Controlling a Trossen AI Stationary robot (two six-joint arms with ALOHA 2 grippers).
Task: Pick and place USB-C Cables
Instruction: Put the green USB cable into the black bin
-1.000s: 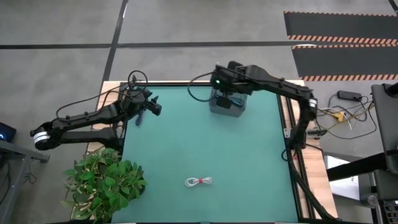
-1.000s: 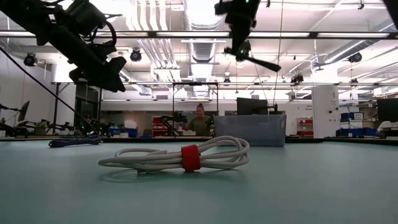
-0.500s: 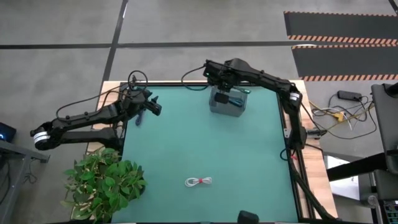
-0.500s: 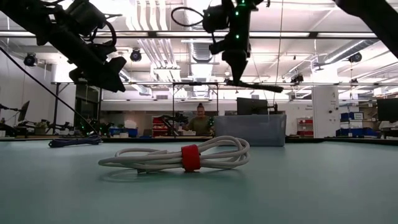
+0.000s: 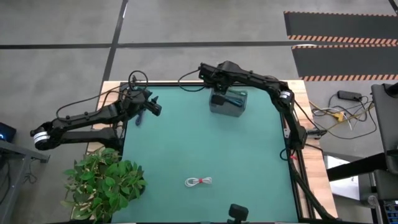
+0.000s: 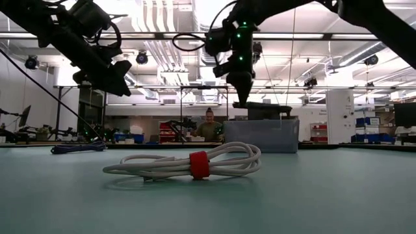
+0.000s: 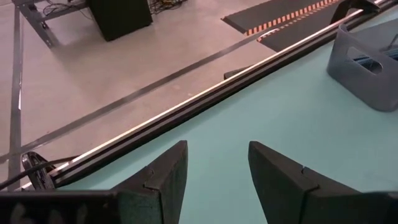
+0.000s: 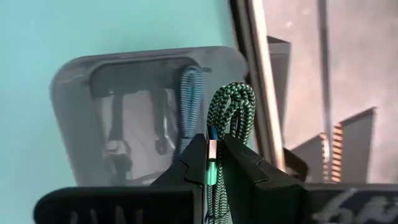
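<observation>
My right gripper [image 8: 211, 163] is shut on the teal-green braided cable [image 8: 229, 115] and hangs over the grey bin [image 5: 228, 104], close above its rim in the low view [image 6: 242, 84]. A blue braided cable [image 8: 191, 102] lies inside the bin. The white cable with a red band [image 5: 199, 182] lies coiled on the mat near the near edge [image 6: 195, 164]. A dark blue cable [image 5: 138, 118] lies flat by the table's left edge [image 6: 78, 148]. My left gripper [image 7: 214, 174] is open, raised above the mat beside that dark blue cable [image 5: 152, 107]. My right gripper pinches the teal-green cable bundle between its two fingers [image 8: 194, 163], coming from above and pointing down. The bundle's looped end [image 8: 231, 99] sticks out past the fingertips. The cable [image 6: 263, 106] is lifted clear and juts out level under the fingers, just above the bin.
A potted plant [image 5: 102, 183] stands at the table's near left corner. A black rail [image 7: 186, 112] runs along the far edge. A person [image 6: 209, 127] sits in the room beyond the table. The open green mat [image 5: 199, 143] stretches between the bin and the white cable.
My right gripper has come down toward the bin with the teal-green cable and shifted slightly toward the table's left, its arm swinging toward the far edge. The cable now hangs just above the bin's rim.
</observation>
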